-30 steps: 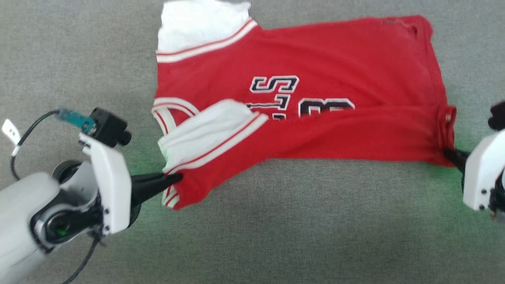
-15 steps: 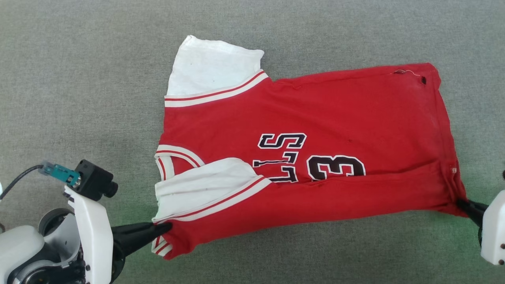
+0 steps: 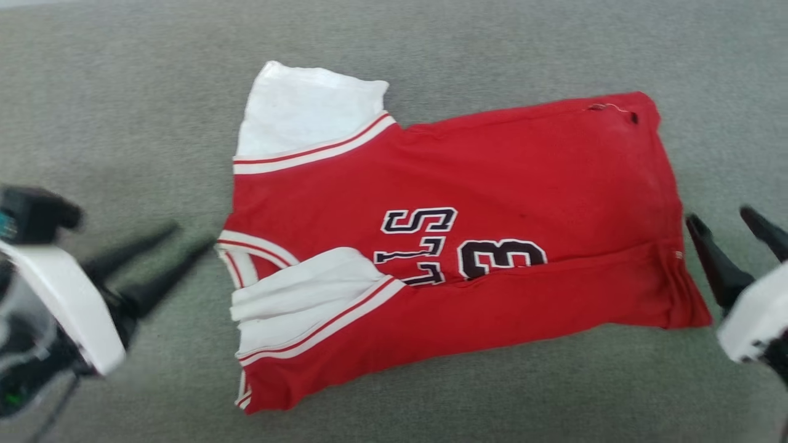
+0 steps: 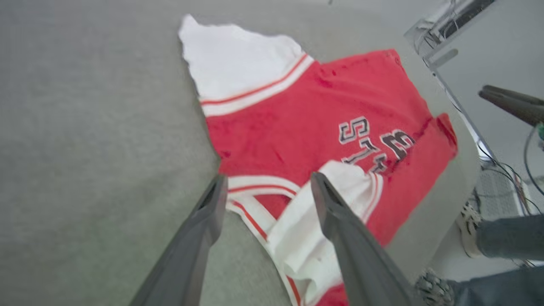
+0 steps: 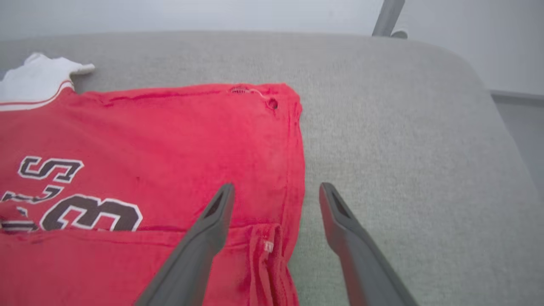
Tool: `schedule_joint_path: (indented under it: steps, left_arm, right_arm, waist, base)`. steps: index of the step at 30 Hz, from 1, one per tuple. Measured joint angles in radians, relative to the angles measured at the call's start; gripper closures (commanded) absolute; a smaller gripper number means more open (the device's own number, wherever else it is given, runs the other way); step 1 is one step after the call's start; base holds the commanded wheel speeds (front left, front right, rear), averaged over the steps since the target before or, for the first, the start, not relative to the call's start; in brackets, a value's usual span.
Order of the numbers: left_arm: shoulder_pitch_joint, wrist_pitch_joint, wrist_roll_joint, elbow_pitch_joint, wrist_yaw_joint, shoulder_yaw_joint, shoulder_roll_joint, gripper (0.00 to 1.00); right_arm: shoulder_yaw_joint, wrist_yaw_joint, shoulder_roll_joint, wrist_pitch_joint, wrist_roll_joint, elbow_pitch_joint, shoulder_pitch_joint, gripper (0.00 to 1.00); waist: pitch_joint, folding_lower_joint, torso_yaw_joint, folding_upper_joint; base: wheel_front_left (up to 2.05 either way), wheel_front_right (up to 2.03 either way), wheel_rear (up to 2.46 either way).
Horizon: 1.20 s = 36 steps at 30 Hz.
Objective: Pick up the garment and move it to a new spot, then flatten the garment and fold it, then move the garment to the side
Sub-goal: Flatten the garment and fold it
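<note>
The garment [image 3: 492, 166], a red jersey with white sleeves, lies flat on the grey cloth-covered surface [image 3: 123, 111]. Its near long edge is folded over up to the black "3". My left gripper [image 3: 192, 237] stands open just left of the striped collar, touching nothing. My right gripper [image 3: 720, 216] stands open just right of the hem, also empty. In the left wrist view the open left gripper [image 4: 267, 178] hovers over the collar and the folded white sleeve of the garment [image 4: 297, 127]. In the right wrist view the open right gripper [image 5: 276, 187] straddles the hem edge of the garment [image 5: 170, 140].
The padded surface ends in a rounded edge [image 5: 488, 97] at the right, with floor beyond. A person's legs and shoes [image 4: 501, 242] stand past the table's edge in the left wrist view, near cables and equipment [image 4: 497, 187].
Both grippers have opened, let go of the garment's near corners and drawn back outward. The folded garment now rests on the surface. The head camera has also shifted.
</note>
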Motion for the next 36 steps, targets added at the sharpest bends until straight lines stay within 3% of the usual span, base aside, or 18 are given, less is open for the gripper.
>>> schedule_joint_path:
  steps: [7,12,15,20,25,31,32,33,34,36]
  left_arm:
    - [-0.072,-0.170,0.042,0.223,0.027,0.091,-0.071,0.00]
    - [-0.210,-0.147,0.071,0.394,0.037,0.132,-0.135,0.00]
    - [-0.296,-0.067,0.089,0.509,0.035,0.125,-0.175,0.00]
    - [-0.409,0.164,0.119,0.652,0.016,0.057,-0.228,0.00]
    - [-0.474,0.408,0.108,0.725,0.007,-0.003,-0.245,0.00]
    - [-0.541,0.525,0.081,0.709,0.004,-0.020,-0.256,0.00]
    - [-0.549,0.536,0.080,0.693,0.004,-0.025,-0.257,0.58]
    - [-0.550,0.538,0.070,0.684,0.004,-0.022,-0.260,0.87]
    - [-0.550,0.537,0.052,0.682,0.004,-0.016,-0.268,1.00]
    - [-0.551,0.536,0.043,0.671,0.004,-0.015,-0.277,1.00]
  right_arm:
    - [0.150,0.000,0.067,-0.338,-0.099,0.087,-0.087,0.00]
    - [0.183,0.000,0.128,-0.495,-0.131,0.127,-0.130,0.00]
    - [0.195,0.000,0.152,-0.542,-0.142,0.143,-0.149,0.00]
    - [0.215,0.000,0.169,-0.562,-0.146,0.163,-0.162,0.00]
    - [0.228,0.000,0.172,-0.564,-0.141,0.180,-0.168,0.00]
    - [0.239,0.000,0.164,-0.544,-0.126,0.192,-0.175,0.00]
    - [0.246,0.000,0.160,-0.535,-0.120,0.195,-0.183,0.00]
    - [0.249,0.000,0.157,-0.524,-0.118,0.198,-0.194,0.00]
    - [0.251,0.000,0.152,-0.512,-0.115,0.201,-0.207,0.00]
    - [0.256,0.000,0.138,-0.460,-0.108,0.214,-0.244,0.00]
  waist:
    - [0.013,0.0000,-0.077,0.0000]
    - [0.037,-0.0001,-0.137,-0.0001]
    - [0.057,0.0000,-0.171,0.0000]
    - [0.093,0.0000,-0.222,0.0000]
    - [0.127,-0.0001,-0.256,0.0000]
    - [0.161,0.0000,-0.266,0.0000]
    - [0.164,0.0000,-0.263,0.0000]
    - [0.167,0.0000,-0.259,0.0000]
    - [0.169,-0.0001,-0.255,-0.0001]
    - [0.172,0.0000,-0.245,0.0000]
  base:
    - [0.00,0.00,0.00]
    - [0.00,0.00,0.00]
    - [0.00,0.00,0.00]
    - [0.00,0.00,0.00]
    - [0.00,0.00,0.00]
    - [0.00,0.00,0.00]
    - [0.00,0.00,0.00]
    - [0.00,0.00,0.00]
    - [0.00,0.00,0.00]
    - [0.00,0.00,0.00]
